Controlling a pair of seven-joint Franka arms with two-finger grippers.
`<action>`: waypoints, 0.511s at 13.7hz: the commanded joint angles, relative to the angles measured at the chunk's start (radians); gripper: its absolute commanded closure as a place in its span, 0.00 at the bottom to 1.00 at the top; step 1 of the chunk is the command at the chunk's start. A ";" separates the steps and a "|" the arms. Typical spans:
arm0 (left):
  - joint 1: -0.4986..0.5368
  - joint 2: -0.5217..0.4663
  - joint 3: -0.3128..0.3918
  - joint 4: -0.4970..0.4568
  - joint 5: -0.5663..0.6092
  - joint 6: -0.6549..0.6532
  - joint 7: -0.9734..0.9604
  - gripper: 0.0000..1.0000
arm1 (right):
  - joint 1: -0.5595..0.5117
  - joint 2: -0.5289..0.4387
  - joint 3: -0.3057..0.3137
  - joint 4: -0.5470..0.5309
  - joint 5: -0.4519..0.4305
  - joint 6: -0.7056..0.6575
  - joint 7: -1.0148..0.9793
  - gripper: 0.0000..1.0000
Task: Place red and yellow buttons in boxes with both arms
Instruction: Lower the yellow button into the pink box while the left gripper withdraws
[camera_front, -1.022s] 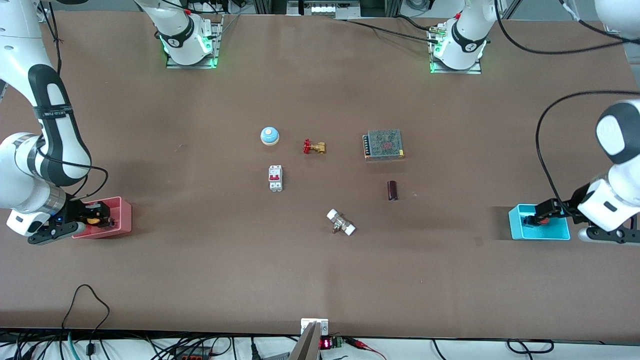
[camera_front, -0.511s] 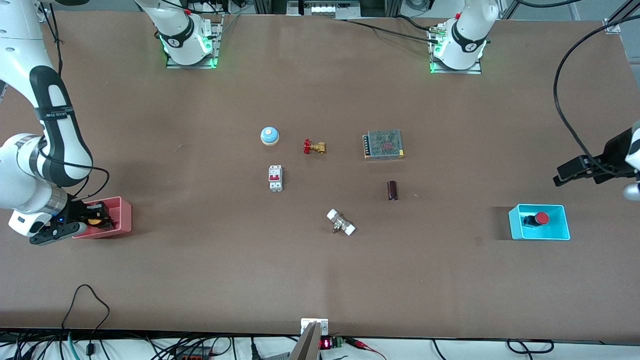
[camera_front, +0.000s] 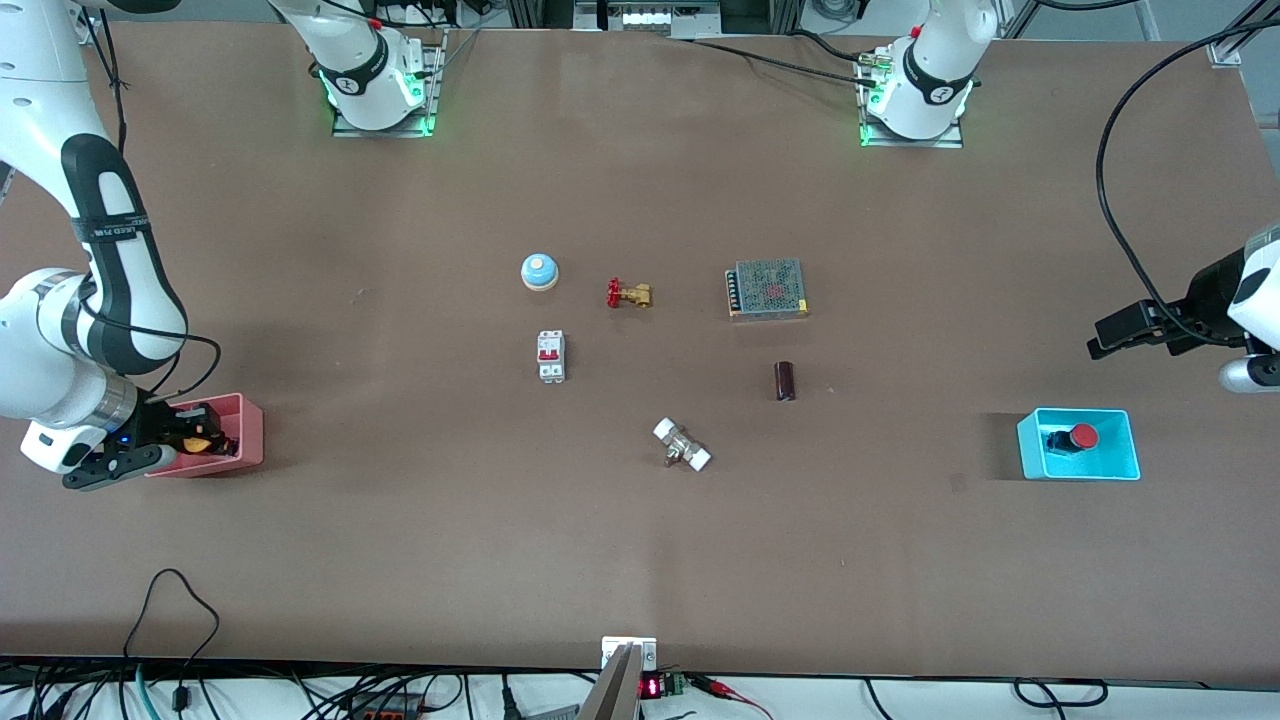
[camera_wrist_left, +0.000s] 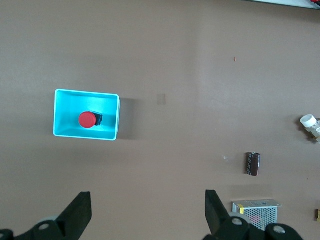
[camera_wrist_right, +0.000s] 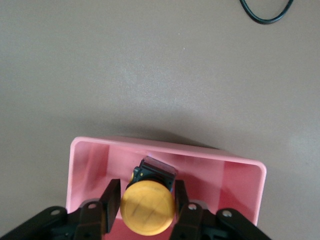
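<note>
The red button (camera_front: 1083, 436) already sits in the cyan box (camera_front: 1128, 462) at the left arm's end of the counter (camera_front: 640, 560), lying loose with nothing touching it. The left hand (camera_wrist_left: 148, 212) is up in the air over bare counter beside that box, its fingers spread wide apart and empty — that half of the job looks finished, and this arm seems only to need a clear path away.

The step in hand is on the right arm's side. The right hand (camera_wrist_right: 148, 200) is down inside the pink box (camera_wrist_right: 250, 185) at its end of the counter, fingers opening from their grip on the yellow button (camera_wrist_right: 148, 207) just under its cap (the dark body points toward the box's inner wall). Whether the button's body rests on the box floor cannot be told from these views.

What the next move calls for, as I judge it:
- keep spreading the right fingers so the button drops or settles inside the walls;
- lift straight up — the fingers sit close to the box's walls, and a sideways pull could drag or tip the light pink box.

The breaker, valve, capacitor and mesh-topped block mid-counter play no part.
</note>
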 joint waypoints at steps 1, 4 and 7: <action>0.010 -0.044 -0.007 -0.011 -0.006 -0.025 -0.013 0.00 | -0.005 -0.001 0.007 0.010 0.024 0.009 -0.027 0.35; 0.010 -0.043 -0.007 0.017 -0.005 -0.032 -0.013 0.00 | 0.009 -0.107 0.006 -0.004 0.024 -0.069 -0.022 0.23; 0.010 -0.047 -0.001 0.058 -0.003 -0.172 -0.010 0.00 | 0.035 -0.225 0.006 -0.002 0.025 -0.222 -0.005 0.23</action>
